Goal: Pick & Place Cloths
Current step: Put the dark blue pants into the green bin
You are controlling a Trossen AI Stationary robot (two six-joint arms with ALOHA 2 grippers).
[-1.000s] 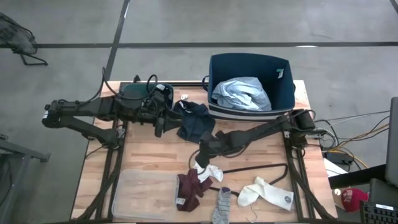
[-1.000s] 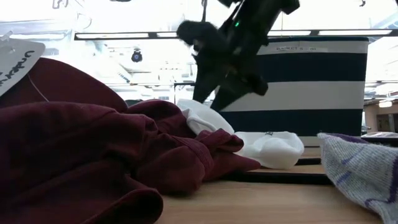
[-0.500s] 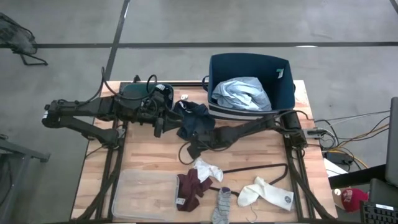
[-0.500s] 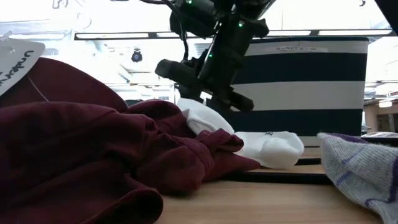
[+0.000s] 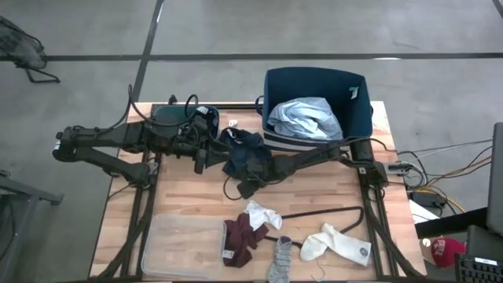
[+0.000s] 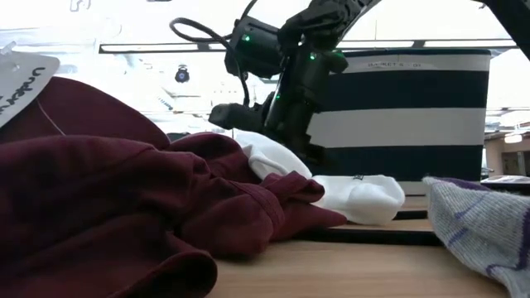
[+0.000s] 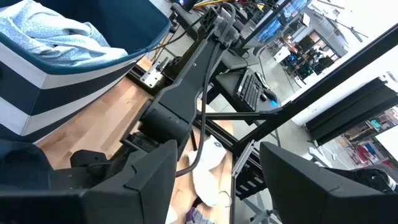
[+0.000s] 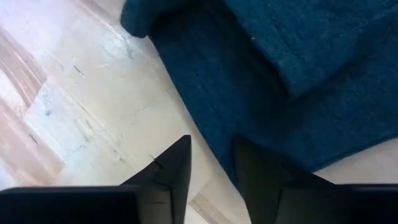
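Note:
A dark navy cloth lies crumpled on the table's far middle. My right gripper is open and points down at the cloth's near edge, with the wood beside it. My left gripper is open and is held high above the table. A light blue shirt lies inside the navy striped basket. Near the front edge lie a white sock, a maroon piece, a grey sock and another white sock. My right gripper comes from above at the navy cloth's near edge. One fingertip stands over that edge and the other over bare wood. Whether it touches the cloth, I cannot tell.
A thin black hanger lies between the two white socks. A clear plastic tray sits at the near left corner. The basket stands at the far right corner. Bare wood shows between the navy cloth and the socks.
My right gripper has moved down to the navy cloth's near edge. The sock stays on the table.

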